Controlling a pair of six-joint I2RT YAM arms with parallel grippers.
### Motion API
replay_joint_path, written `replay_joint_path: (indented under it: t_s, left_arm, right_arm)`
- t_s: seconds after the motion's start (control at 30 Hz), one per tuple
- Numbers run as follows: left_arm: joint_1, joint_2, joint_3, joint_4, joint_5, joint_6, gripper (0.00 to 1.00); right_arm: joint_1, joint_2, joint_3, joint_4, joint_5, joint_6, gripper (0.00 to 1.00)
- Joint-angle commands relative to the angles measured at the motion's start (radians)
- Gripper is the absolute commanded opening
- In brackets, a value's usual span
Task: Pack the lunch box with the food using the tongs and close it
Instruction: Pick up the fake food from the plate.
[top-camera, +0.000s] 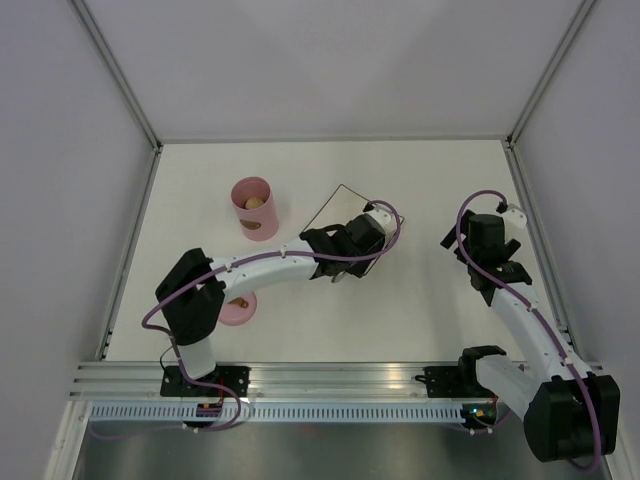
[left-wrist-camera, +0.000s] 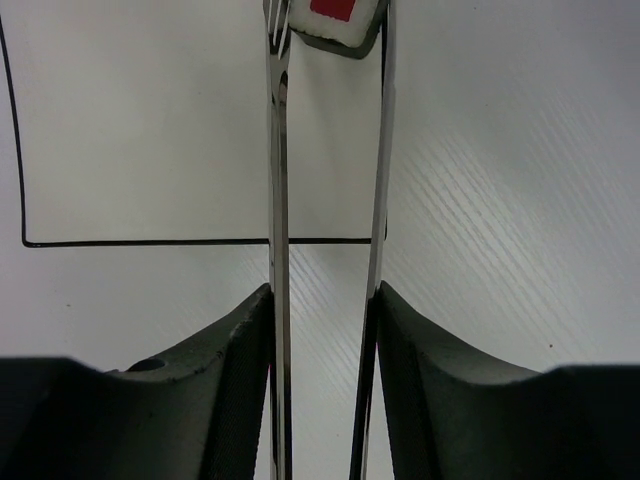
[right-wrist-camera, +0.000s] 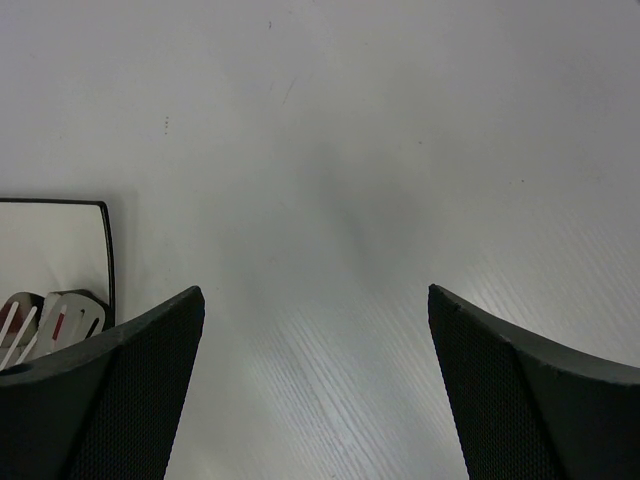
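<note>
The pink lunch box (top-camera: 253, 208) stands open at the back left with a beige ball (top-camera: 254, 203) inside. Its pink lid (top-camera: 238, 310) lies near the left arm's base, partly hidden by the arm. My left gripper (top-camera: 352, 240) (left-wrist-camera: 325, 295) hovers over the white plate (top-camera: 335, 205), shut on the silvery tongs (left-wrist-camera: 278, 200). The tong tips pinch a sushi roll (left-wrist-camera: 335, 15) with a red centre. In the right wrist view the tong tips (right-wrist-camera: 45, 318) show beside the plate's corner (right-wrist-camera: 60, 250). My right gripper (top-camera: 503, 262) (right-wrist-camera: 315, 330) stands open over bare table, holding nothing.
The plate's thin black rim (left-wrist-camera: 150, 242) runs across the left wrist view. White walls with metal posts close in the table on three sides. An aluminium rail (top-camera: 330, 378) runs along the near edge.
</note>
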Motion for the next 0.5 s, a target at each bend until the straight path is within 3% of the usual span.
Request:
replay_joint_path:
  t_s: [0.0,0.23,0.47]
  left_arm:
    - [0.004,0.015,0.032,0.045,0.046,0.034,0.47]
    - [0.016,-0.018,0.030,0.033,0.012,0.048,0.30]
    - [0.083,-0.165,0.041,0.002,-0.020,0.057,0.28]
  right_arm:
    - [-0.001,0.004,0.010,-0.001,0.024,0.004,0.98]
    - [-0.002,0.000,0.019,-0.017,0.041,0.009,0.98]
    - [-0.002,-0.057,0.028,-0.092,0.030,0.047,0.98]
